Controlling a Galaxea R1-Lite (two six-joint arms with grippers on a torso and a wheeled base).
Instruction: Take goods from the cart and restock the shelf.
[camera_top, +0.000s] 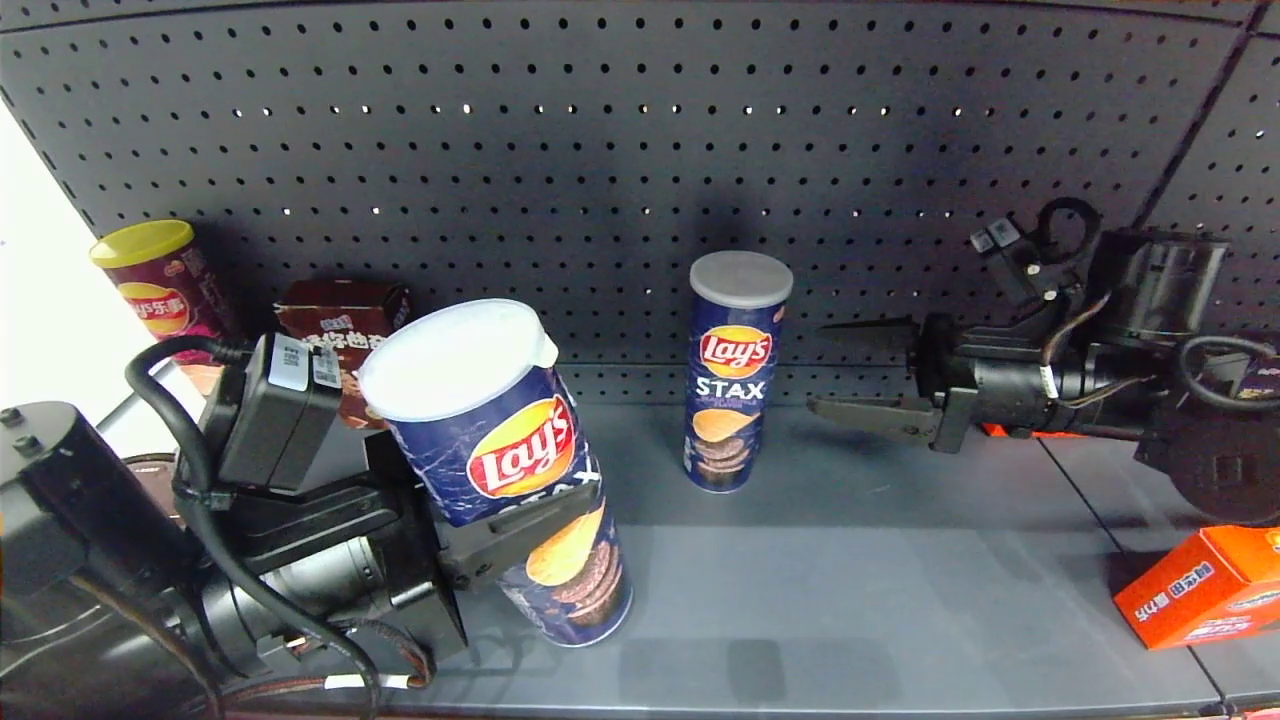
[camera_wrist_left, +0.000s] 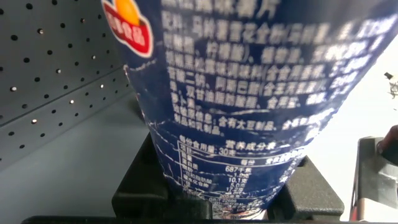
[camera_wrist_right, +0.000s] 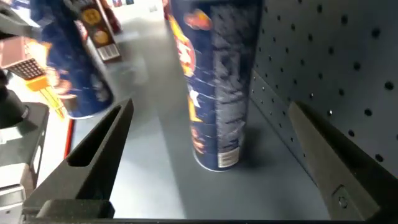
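Observation:
My left gripper (camera_top: 500, 530) is shut on a blue chips can (camera_top: 490, 440) with a white lid. It holds the can tilted over the front left of the grey shelf (camera_top: 860, 570), the can's base low near the shelf floor. In the left wrist view the can (camera_wrist_left: 249, 93) sits between the black fingers (camera_wrist_left: 143, 186). A second blue can (camera_top: 735, 370) stands upright near the pegboard. My right gripper (camera_top: 865, 375) is open just to its right, empty. In the right wrist view this can (camera_wrist_right: 214, 87) stands beyond the spread fingers (camera_wrist_right: 93, 155), and the held can (camera_wrist_right: 68, 62) shows farther off.
A maroon can with a yellow lid (camera_top: 160, 285) and a brown box (camera_top: 345, 330) stand at the back left. An orange box (camera_top: 1200, 585) lies at the front right. The pegboard wall (camera_top: 600, 150) closes the back. Bare shelf floor lies between the two blue cans and the orange box.

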